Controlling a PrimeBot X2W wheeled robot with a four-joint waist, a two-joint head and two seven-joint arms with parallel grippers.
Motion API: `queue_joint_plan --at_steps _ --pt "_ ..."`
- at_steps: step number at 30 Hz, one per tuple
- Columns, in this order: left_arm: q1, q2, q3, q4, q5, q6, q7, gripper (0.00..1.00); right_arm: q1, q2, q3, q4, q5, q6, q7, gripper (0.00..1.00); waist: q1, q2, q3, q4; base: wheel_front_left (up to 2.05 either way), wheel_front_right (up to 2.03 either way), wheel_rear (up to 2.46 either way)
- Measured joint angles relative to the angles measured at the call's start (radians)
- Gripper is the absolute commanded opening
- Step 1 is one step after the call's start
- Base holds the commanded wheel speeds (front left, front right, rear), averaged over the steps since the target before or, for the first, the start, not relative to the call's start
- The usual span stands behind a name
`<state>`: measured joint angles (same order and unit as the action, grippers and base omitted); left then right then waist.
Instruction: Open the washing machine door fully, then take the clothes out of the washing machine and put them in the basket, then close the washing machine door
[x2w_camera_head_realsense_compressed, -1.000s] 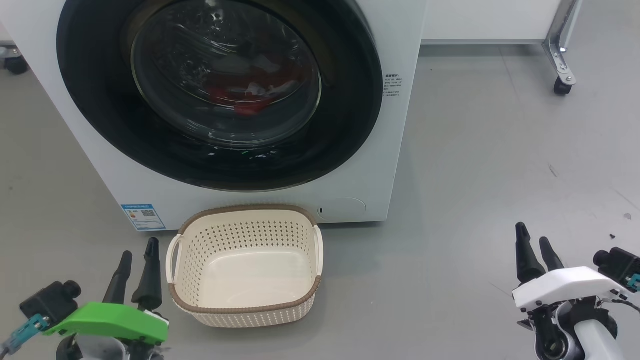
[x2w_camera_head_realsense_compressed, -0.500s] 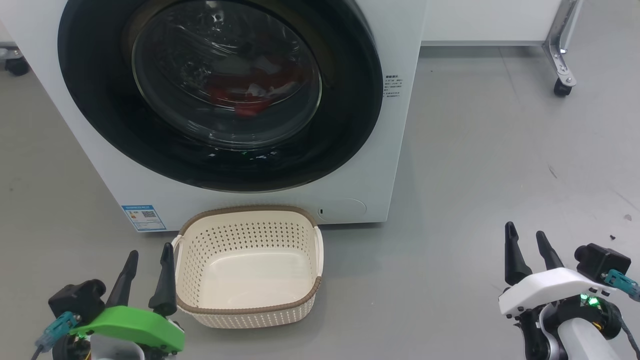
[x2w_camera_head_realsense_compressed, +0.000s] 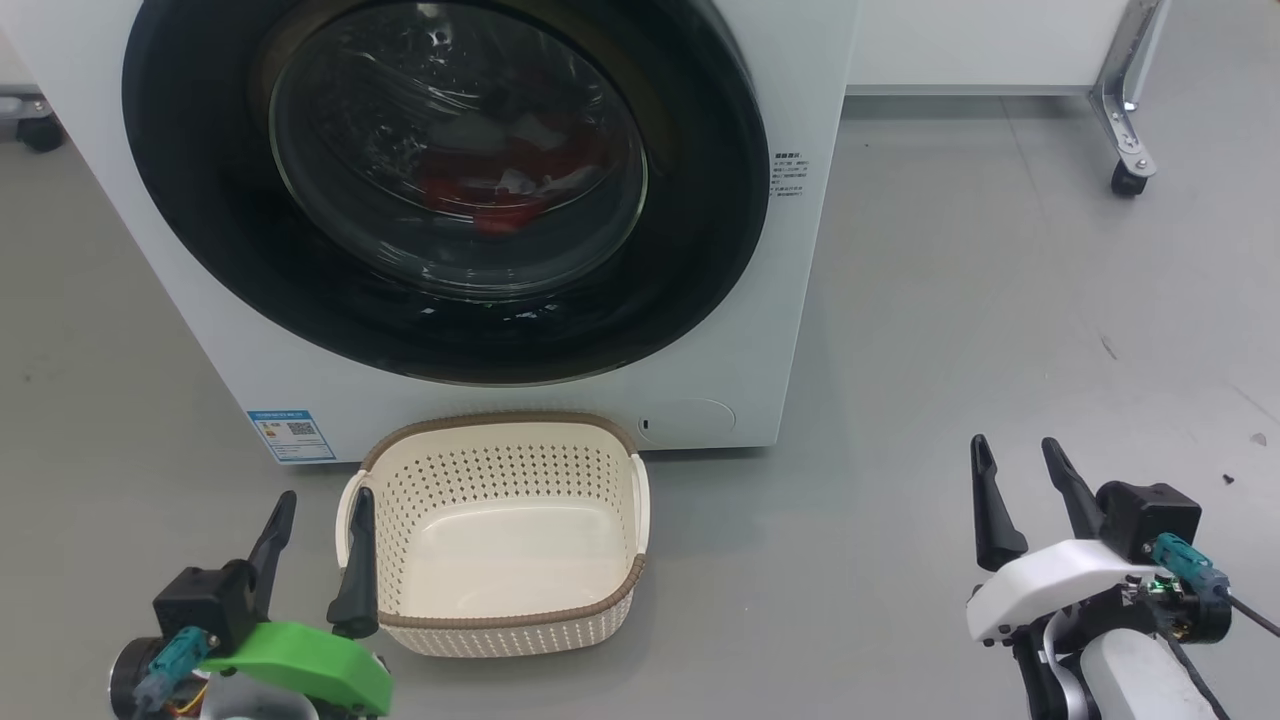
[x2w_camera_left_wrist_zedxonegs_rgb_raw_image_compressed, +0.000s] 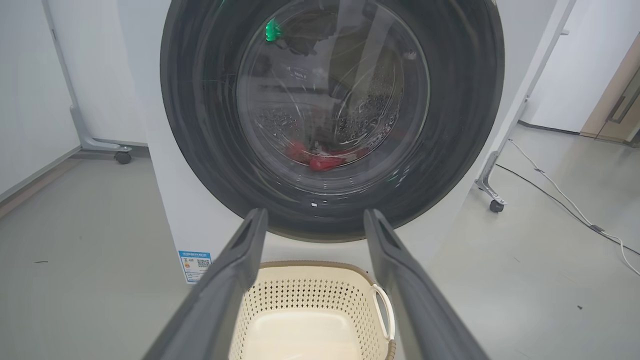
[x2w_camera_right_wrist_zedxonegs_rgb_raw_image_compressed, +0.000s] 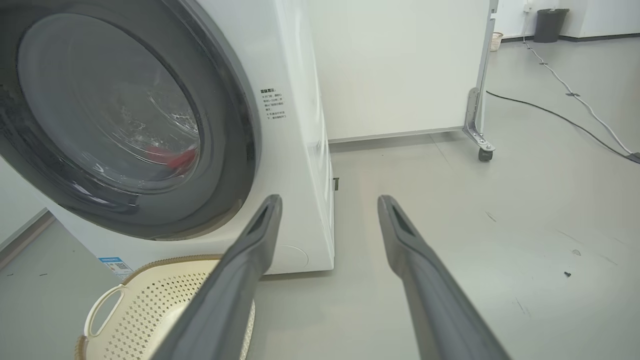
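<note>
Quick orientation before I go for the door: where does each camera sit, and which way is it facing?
Head view: on the head, looking forward and down at the shut washing machine door and basket; left end effector lower left, right end effector lower right.
Left wrist view: left wrist, facing the door head-on over the basket; its fingers rise from the bottom.
Right wrist view: right wrist, facing the washing machine's right front corner and floor; its fingers show.
Shared: all three show the door, basket and red clothes.
</note>
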<state>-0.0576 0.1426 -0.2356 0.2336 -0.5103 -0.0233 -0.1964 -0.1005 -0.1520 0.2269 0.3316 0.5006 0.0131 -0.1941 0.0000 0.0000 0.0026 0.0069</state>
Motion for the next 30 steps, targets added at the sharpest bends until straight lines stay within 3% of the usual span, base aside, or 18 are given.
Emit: queue_joint_plan --at_steps 15,30 --pt "-0.001 -0.026 -0.001 0.022 0.164 0.029 -0.053 1.00 -0.010 0.003 0.031 0.007 -0.186 -0.018 -0.053 1.00 0.0000 0.0000 0.000 0.004 0.00 0.00 0.00" --pt "-0.001 -0.043 0.031 0.052 0.161 0.040 -0.053 1.00 -0.008 0.028 -0.011 0.016 -0.186 -0.026 -0.053 1.00 0.0000 0.0000 0.001 0.007 0.00 0.00 0.00"
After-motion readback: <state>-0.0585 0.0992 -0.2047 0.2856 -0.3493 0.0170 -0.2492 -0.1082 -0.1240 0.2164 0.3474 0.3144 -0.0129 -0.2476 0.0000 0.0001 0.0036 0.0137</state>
